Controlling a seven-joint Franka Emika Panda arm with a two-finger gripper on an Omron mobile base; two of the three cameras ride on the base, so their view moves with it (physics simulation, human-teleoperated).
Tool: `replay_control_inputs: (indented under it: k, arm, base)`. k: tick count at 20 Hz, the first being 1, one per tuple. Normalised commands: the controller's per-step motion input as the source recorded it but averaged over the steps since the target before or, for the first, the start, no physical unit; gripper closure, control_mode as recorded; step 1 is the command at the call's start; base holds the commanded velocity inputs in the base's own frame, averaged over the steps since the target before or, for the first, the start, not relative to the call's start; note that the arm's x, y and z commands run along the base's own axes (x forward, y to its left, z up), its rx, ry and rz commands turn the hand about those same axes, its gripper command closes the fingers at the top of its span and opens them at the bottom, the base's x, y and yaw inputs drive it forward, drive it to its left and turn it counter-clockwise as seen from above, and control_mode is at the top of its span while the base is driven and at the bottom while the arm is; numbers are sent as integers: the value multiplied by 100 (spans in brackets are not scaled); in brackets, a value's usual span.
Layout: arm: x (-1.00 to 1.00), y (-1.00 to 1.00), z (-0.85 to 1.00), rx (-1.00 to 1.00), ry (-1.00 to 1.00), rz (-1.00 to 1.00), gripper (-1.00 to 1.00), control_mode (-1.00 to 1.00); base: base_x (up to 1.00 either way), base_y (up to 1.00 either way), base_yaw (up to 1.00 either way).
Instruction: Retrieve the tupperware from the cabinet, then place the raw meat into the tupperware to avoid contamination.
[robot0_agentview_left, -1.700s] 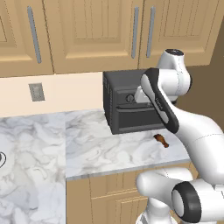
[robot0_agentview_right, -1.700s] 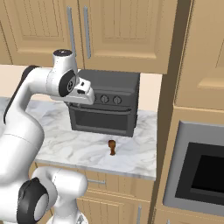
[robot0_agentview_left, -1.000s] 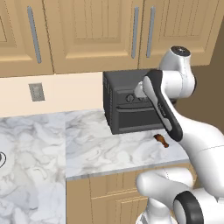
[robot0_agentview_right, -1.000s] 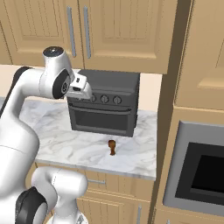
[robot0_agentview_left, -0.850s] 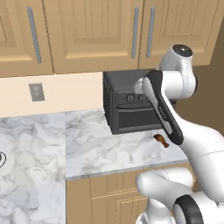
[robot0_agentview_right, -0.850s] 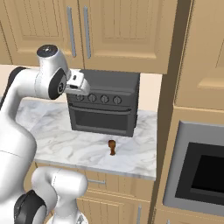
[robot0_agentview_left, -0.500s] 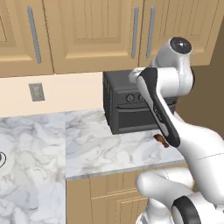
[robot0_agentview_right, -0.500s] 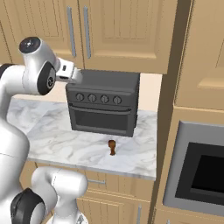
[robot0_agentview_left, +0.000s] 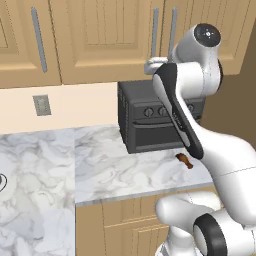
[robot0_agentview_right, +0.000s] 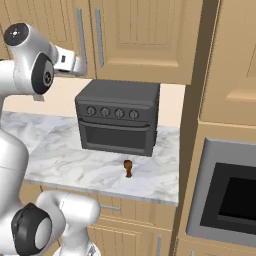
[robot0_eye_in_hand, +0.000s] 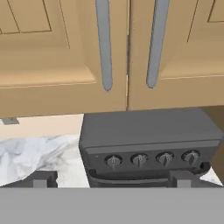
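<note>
The cabinet hangs above the counter with both doors shut; its two grey bar handles stand side by side in the hand view. My gripper is raised above the toaster oven, level with the lower ends of those handles and a little in front of them. It is open, its fingertips wide apart with nothing between them. The raw meat lies on the marble counter in front of the oven. The tupperware is hidden.
A big dark grey toaster oven with knobs stands under the cabinet at the back of the counter. A wall outlet is at the left. A tall tan unit with a built-in oven bounds the counter's right end.
My arm has swung up: the gripper rose from in front of the toaster oven to the lower edge of the cabinet doors. The meat and the oven stayed put.
</note>
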Motion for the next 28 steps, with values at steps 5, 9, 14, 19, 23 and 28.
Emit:
replay_control_inputs:
  k: [5, 9, 14, 19, 23, 28]
  arm:
    - [22, 0, 34, 1, -2, 0, -100, -100]
    - [43, -5, 13, 1, 0, 0, -100, -100]
    - [44, -4, 1, 0, -2, 0, -100, -100]
    - [44, 0, 0, 0, -4, 0, -100, -100]
    - [43, 0, 0, 0, -3, 0, -100, -100]
    - [43, -1, -7, 0, -4, 0, -100, -100]
  base:
    - [0, 0, 0]
    - [0, 0, 0]
    - [0, 0, 0]
    - [0, 0, 0]
    - [0, 0, 0]
    - [0, 0, 0]
